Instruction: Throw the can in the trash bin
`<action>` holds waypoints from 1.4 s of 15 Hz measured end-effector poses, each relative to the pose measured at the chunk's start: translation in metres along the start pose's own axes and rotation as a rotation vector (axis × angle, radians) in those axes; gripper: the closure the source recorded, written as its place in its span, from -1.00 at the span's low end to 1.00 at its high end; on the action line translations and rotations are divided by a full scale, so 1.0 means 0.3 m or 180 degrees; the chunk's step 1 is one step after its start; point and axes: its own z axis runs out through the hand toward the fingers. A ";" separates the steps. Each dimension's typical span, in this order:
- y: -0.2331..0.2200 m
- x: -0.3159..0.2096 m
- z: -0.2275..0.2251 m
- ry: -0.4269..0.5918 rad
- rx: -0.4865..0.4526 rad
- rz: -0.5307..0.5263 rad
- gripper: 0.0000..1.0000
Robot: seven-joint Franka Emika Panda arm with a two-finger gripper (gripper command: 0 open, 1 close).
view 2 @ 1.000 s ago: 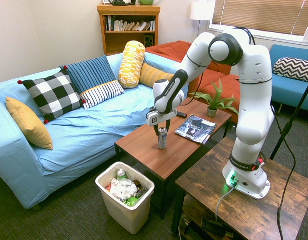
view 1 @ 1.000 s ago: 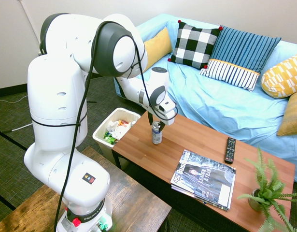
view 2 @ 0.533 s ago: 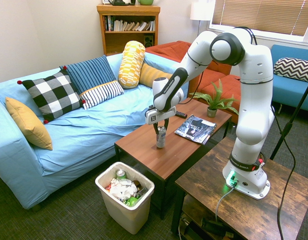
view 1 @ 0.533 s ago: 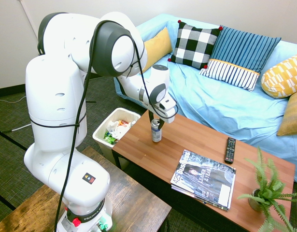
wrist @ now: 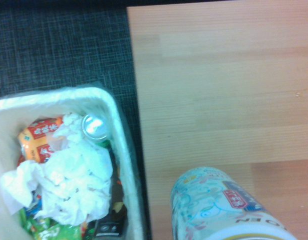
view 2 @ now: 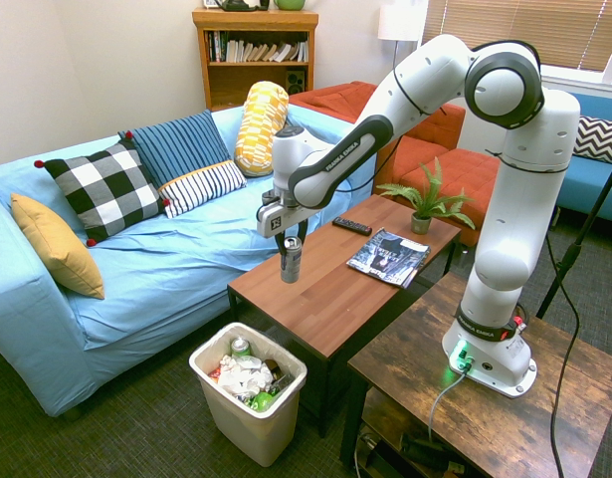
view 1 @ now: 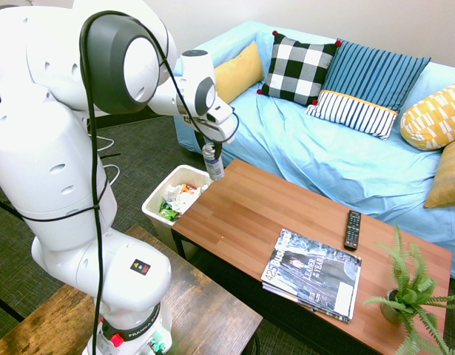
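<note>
Can (view 2: 291, 260): slim, silver with blue markings, upright, lifted clear of the tabletop (view 2: 355, 289), over its end edge nearest the bin (view 2: 256, 423). Wrist view shows pale blue cartoon-like print and a small red-and-blue label on its side (wrist: 224, 205); letters near the rim read roughly "OEN", the rest too blurred to read.

Tool (view 2: 289, 242): points straight down, fingers clamped on the can's upper part. In the first exterior view the tool (view 1: 211, 151) hangs just over the tabletop's corner by the bin, with the can (view 1: 213, 163) beneath it.

Bin: cream-white, rectangular, rounded corners, clear liner, on the carpet just beside the tabletop's end edge. Seen in the first exterior view (view 1: 154, 201) and wrist view (wrist: 118, 135).

Bin contents: crumpled white paper (wrist: 73, 185); a green can with shiny top (wrist: 95, 126); an orange-and-red printed packet (wrist: 38, 142), writing unreadable; green wrappers.

Magazine (view 1: 312, 274): flat near the tabletop's front edge; cover reads "LEADER of the YEAR", masthead only partly legible.

Remote (view 1: 352, 229): black, near the sofa-side edge.

Plant (view 1: 408, 296): potted fern, at the far corner.

Arm base: "FRANKA" lettering partly visible.
</note>
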 end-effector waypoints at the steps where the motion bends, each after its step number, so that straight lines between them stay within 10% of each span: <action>1: -0.023 -0.039 -0.015 0.0010 0.0006 -0.0046 1.00; 15: -0.312 -0.428 0.186 -0.0127 -0.0157 -0.0632 1.00; 16: -0.329 -0.440 0.222 -0.0165 -0.0180 -0.0641 -1.00; 21: -0.382 -0.447 0.332 -0.0334 -0.0246 -0.0670 -1.00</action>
